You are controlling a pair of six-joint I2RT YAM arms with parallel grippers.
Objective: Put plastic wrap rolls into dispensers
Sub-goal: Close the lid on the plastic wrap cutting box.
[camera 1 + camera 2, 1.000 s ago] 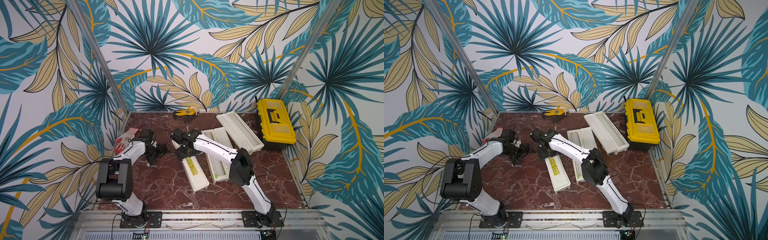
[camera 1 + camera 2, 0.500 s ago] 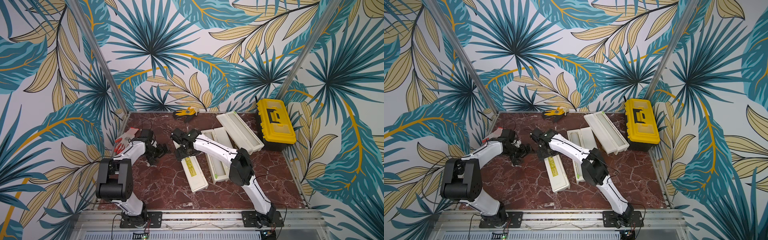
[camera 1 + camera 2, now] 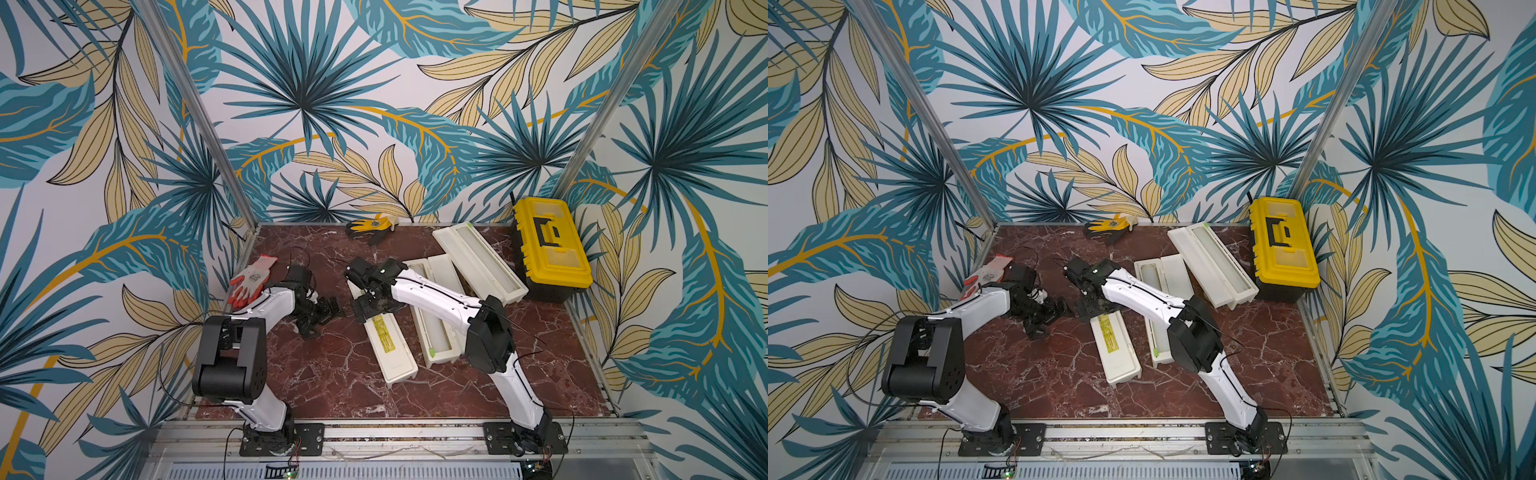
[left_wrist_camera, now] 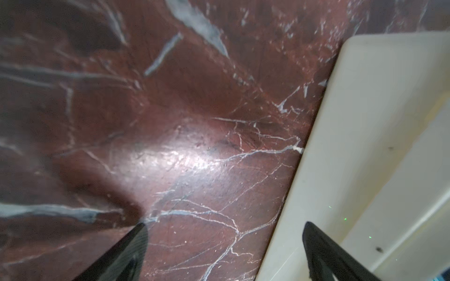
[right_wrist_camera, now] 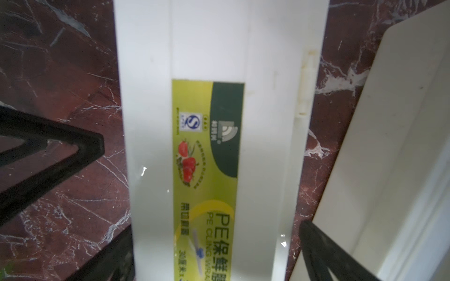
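Shut and label-up on the counter (image 3: 324,386): the labelled dispenser (image 3: 388,345), presumably loaded, though nothing shows through the lid. Freshly released by the right gripper (image 3: 368,309), with fingers (image 5: 60,150) spread wider than a second ago, set either side of the box's far end and clamping nothing. Probably done with this box, then. Just beside it, the middle dispenser (image 3: 434,332) and the far dispenser (image 3: 478,262), both lying open, contents hard to make out. No loose plastic wrap rolls visible anywhere on the counter. Left gripper (image 4: 225,231) over bare marble next to the shut box, fingers (image 4: 136,243) wide apart, empty.
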